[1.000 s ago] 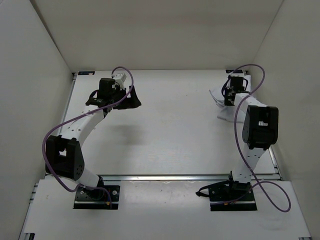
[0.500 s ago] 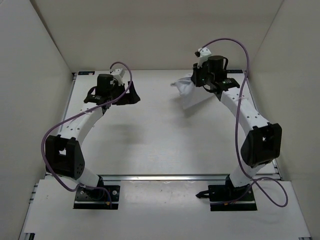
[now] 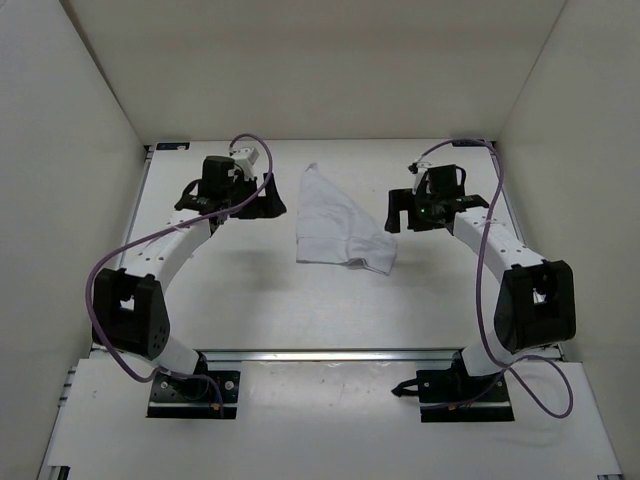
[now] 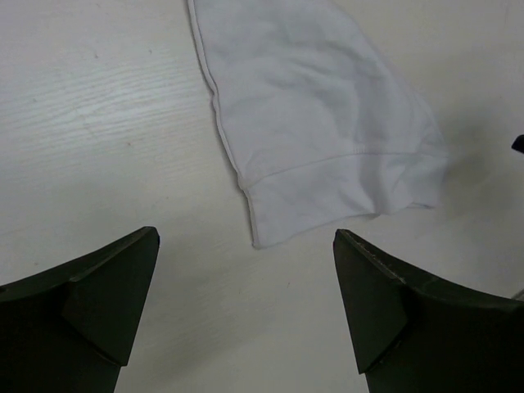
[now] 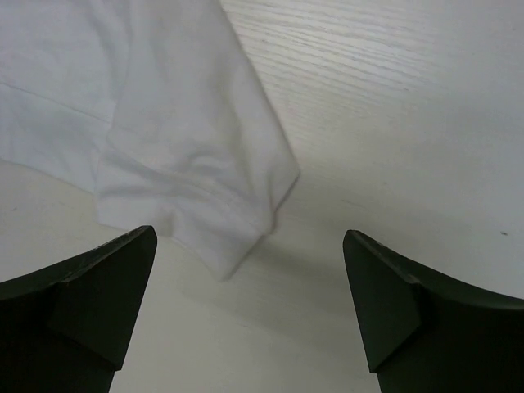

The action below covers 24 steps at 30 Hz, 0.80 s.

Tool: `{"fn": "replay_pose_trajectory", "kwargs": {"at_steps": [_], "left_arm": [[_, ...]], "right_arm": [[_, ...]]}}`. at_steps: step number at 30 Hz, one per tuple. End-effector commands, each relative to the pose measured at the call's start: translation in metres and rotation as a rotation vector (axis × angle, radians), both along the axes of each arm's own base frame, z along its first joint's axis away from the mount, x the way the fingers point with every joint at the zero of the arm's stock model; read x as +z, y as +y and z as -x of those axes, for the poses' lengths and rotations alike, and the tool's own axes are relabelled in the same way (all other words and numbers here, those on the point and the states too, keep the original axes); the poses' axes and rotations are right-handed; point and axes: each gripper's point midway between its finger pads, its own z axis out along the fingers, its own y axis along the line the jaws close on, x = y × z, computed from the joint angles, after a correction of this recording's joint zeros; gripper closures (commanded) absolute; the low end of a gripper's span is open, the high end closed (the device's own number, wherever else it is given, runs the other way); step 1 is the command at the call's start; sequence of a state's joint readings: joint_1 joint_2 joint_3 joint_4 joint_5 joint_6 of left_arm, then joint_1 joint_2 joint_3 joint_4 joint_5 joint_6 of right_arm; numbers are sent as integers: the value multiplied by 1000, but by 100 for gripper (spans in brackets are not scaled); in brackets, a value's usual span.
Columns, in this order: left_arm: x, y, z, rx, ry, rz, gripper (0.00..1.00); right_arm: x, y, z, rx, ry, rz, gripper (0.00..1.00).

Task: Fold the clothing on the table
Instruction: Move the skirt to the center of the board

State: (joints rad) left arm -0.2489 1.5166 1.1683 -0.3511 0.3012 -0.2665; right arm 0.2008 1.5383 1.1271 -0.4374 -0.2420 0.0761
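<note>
Clothing lies rumpled on the bench, toward 12 o'clock. Left fingers at its 9 o'clock, right fingers at 3, both wide, empty. No neat fold looks made yet.

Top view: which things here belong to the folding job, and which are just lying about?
Job:
- clothing, loose on the table
- left gripper, open
- right gripper, open

Not the job (rig fixtures):
- purple cables on the arms
- white enclosure walls

Lab rig: white enclosure, railed table
</note>
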Motion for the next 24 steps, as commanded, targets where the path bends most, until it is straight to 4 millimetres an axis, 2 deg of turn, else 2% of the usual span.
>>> {"fn": "replay_pose_trajectory", "kwargs": {"at_steps": [1, 3, 5, 6, 8, 9, 10, 11, 14, 15, 17, 18, 19, 20, 22, 24], "left_arm": [[4, -16, 14, -65, -10, 37, 2], [-3, -26, 23, -84, 17, 44, 1], [-12, -37, 32, -88, 43, 57, 1], [-22, -42, 40, -93, 73, 59, 1], [-39, -56, 50, -93, 129, 105, 1], [-46, -62, 55, -110, 158, 122, 3], [-52, -62, 57, -83, 184, 149, 7], [-52, -67, 57, -85, 187, 179, 9], [-74, -60, 61, -50, 203, 155, 11], [-72, -57, 58, -35, 179, 142, 11], [-82, -54, 60, -27, 195, 140, 11], [-79, -56, 56, -20, 179, 159, 12], [-88, -53, 57, -17, 196, 162, 16], [-85, -58, 56, -23, 190, 186, 24], [-91, -62, 54, -23, 198, 182, 30], [-96, -65, 53, -31, 201, 160, 29]], "right_arm": [[44, -5, -8, -44, -127, -16, 5], [35, -12, -5, -84, -79, -31, 5], [27, -6, -1, -73, -60, -86, 9], [16, -8, 5, -84, -31, -100, 10], [5, -4, 8, -97, -3, -152, 13], [3, 1, 14, -84, 23, -183, 15], [-8, 1, 18, -95, 58, -179, 15], [-7, 6, 23, -81, 63, -176, 15], [-21, 4, 33, -79, 69, -122, 11], [-24, 4, 36, -73, 67, -126, 12], [-30, 11, 45, -65, 99, -172, 12], [-35, 9, 48, -72, 116, -179, 14], [-38, 8, 50, -84, 122, -174, 14], [-42, 8, 52, -84, 134, -170, 15], [-47, 7, 55, -93, 149, -145, 15], [-48, 8, 56, -83, 138, -134, 15]]}}
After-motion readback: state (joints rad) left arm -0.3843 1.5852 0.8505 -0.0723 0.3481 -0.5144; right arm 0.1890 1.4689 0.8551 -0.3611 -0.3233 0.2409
